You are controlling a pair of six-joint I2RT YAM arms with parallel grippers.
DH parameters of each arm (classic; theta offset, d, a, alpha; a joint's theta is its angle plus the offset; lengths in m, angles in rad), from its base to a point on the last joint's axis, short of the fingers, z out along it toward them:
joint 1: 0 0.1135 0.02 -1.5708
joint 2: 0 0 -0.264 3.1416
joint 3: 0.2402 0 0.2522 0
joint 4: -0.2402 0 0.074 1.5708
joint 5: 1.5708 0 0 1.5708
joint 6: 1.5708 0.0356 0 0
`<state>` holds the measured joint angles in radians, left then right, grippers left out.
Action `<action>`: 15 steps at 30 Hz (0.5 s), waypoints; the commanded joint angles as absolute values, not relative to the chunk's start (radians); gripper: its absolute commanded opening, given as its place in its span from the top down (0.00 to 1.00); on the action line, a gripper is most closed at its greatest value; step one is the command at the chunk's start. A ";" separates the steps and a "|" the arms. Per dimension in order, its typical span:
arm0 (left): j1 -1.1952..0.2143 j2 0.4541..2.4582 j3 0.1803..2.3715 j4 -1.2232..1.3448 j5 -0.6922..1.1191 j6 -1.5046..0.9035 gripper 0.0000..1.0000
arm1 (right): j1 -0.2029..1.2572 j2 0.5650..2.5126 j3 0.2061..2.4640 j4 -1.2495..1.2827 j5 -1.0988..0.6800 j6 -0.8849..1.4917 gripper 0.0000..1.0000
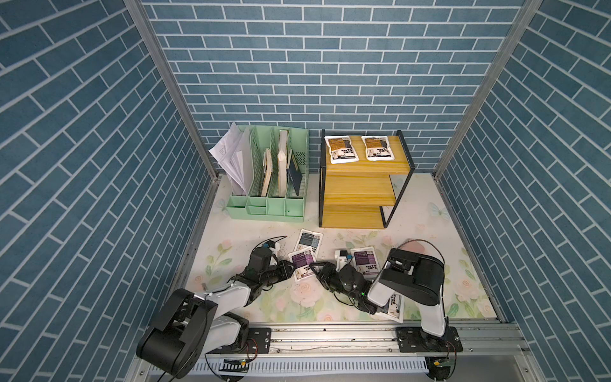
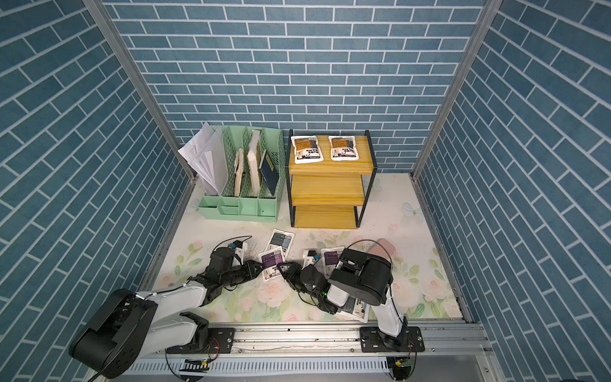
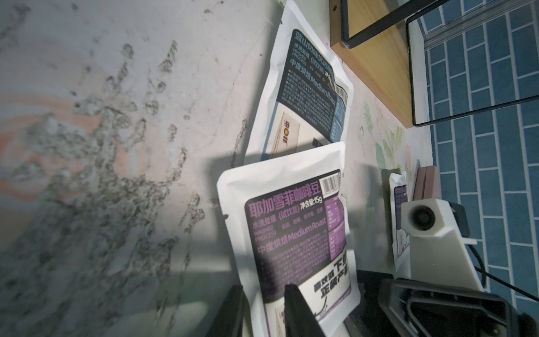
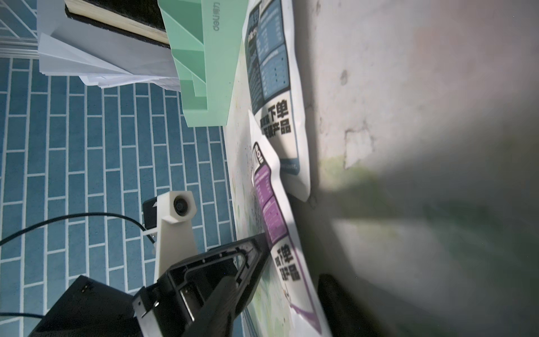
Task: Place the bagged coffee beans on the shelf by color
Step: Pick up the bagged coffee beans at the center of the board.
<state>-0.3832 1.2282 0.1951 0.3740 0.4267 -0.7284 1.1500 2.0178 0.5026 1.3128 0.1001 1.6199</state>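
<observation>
A: Where is the purple coffee pouch (image 1: 302, 262)?
B: On the flowery mat (image 1: 264, 307), at 7 o'clock from the shelf (image 1: 358, 188). The left gripper (image 1: 292, 269) pinches its 9 o'clock edge, and the right gripper (image 1: 313, 268) waits at 3 o'clock, jaws apart.

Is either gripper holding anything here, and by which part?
The left gripper pinches the purple-labelled flat white pouch by one long side edge. The right gripper sits at the opposite edge; its grip cannot be told.
</observation>
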 commanded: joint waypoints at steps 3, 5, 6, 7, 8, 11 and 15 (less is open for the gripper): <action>-0.389 1.240 0.183 0.347 0.432 -0.721 0.70 | 1.158 2.063 0.532 1.387 0.157 1.681 0.58; -0.390 1.235 0.184 0.344 0.432 -0.725 0.70 | 1.158 2.063 0.531 1.390 0.170 1.678 0.62; -0.388 1.228 0.184 0.343 0.433 -0.728 0.70 | 1.160 2.062 0.526 1.397 0.176 1.677 0.65; -0.389 1.222 0.185 0.339 0.433 -0.730 0.70 | 1.159 2.059 0.523 1.396 0.180 1.674 0.67; -0.389 1.214 0.186 0.332 0.432 -0.731 0.70 | 1.159 2.054 0.518 1.393 0.184 1.670 0.69; -0.389 1.180 0.193 0.303 0.425 -0.730 0.67 | 1.159 2.043 0.512 1.390 0.184 1.659 0.76; -0.391 1.147 0.204 0.263 0.417 -0.723 0.64 | 1.160 2.029 0.510 1.390 0.179 1.642 0.80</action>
